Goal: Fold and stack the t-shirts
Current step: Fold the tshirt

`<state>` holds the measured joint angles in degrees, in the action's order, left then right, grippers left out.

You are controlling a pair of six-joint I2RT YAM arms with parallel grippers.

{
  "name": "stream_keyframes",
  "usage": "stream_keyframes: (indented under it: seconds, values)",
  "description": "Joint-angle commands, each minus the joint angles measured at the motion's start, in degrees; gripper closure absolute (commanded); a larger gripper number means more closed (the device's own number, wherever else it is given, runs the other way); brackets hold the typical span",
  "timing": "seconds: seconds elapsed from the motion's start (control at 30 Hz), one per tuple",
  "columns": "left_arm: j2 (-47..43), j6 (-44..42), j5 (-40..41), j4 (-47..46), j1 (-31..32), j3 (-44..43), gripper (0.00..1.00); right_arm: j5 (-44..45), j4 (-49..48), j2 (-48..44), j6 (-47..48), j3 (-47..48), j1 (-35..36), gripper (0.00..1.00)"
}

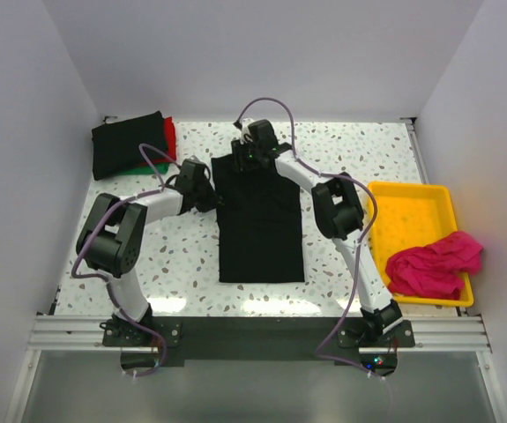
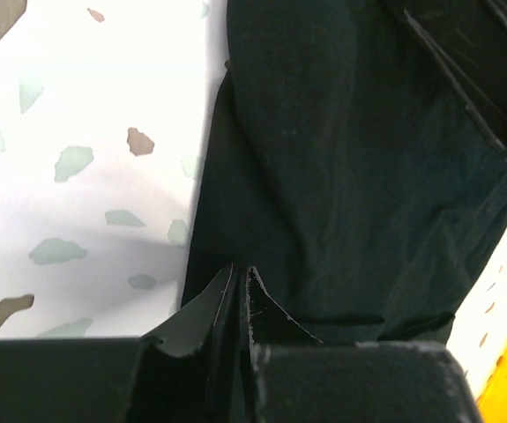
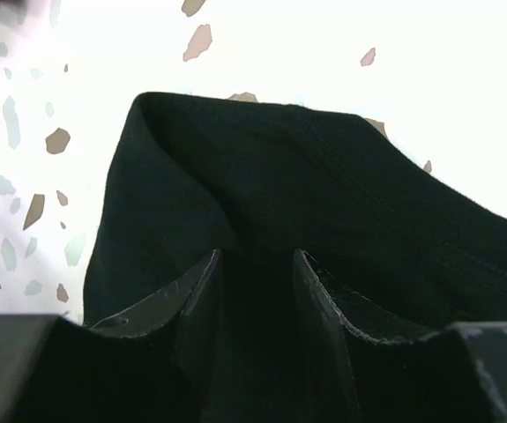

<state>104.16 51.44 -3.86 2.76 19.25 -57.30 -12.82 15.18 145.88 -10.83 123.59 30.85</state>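
Note:
A black t-shirt (image 1: 262,231) lies flat mid-table as a long rectangle. My left gripper (image 1: 207,196) sits at its upper left edge. In the left wrist view this gripper (image 2: 240,269) has its jaws pressed almost together on the black cloth (image 2: 341,159). My right gripper (image 1: 249,155) is at the shirt's far edge. Its fingers (image 3: 255,256) stand apart, with bunched black cloth (image 3: 262,167) between them and a fold rising in front. A folded stack (image 1: 130,145) lies at the back left, with black on top of red and green. A magenta-pink t-shirt (image 1: 434,263) lies crumpled in the tray.
A yellow plastic tray (image 1: 410,204) stands at the right edge of the speckled table (image 1: 174,264). White walls close in the back and both sides. Purple cables loop over both arms.

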Motion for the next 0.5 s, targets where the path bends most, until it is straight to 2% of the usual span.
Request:
stream_keyframes:
  seconds: [0.0,0.3,0.47]
  values:
    - [-3.8,-0.3,-0.9,-0.2,-0.6,1.0,0.91,-0.9,-3.1,-0.2,0.8,3.8,0.8,0.59]
    - [-9.0,-1.2,-3.5,0.1,-0.6,3.9,0.9,-0.9,-4.2,0.3,0.3,3.8,1.5,0.58]
    - [-12.0,0.1,-5.1,-0.9,0.9,8.5,0.9,0.4,-3.7,1.2,0.2,3.9,1.7,0.59]
